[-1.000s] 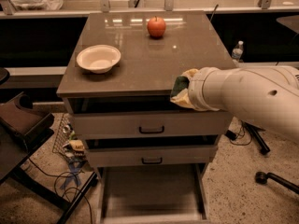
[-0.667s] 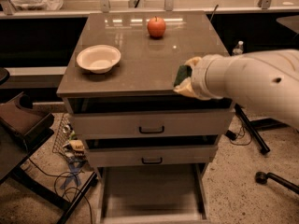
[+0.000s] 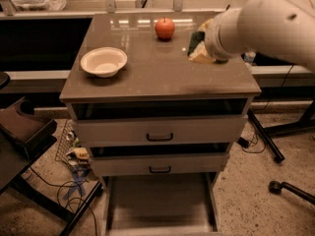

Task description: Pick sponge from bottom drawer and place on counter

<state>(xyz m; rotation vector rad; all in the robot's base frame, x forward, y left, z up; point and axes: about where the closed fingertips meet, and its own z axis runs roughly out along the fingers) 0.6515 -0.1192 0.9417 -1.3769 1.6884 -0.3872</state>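
Note:
The sponge (image 3: 196,40), dark green all over, sits at the tip of my white arm over the right rear part of the counter (image 3: 157,75). My gripper (image 3: 201,47) is shut on it, its yellowish fingers showing in front of the thick wrist. I cannot tell if the sponge touches the counter top. The bottom drawer (image 3: 158,203) is pulled out at the bottom of the view, and its pale floor shows nothing lying in it.
A red apple (image 3: 165,27) stands at the counter's back, just left of the sponge. A cream bowl (image 3: 103,61) sits at the left. The two upper drawers (image 3: 159,132) are slightly open. Cables and clutter (image 3: 76,156) lie on the floor at the left, and a chair base (image 3: 288,188) at the right.
My arm has carried the sponge from the counter's front right edge up and back, over the right rear of the counter near the apple.

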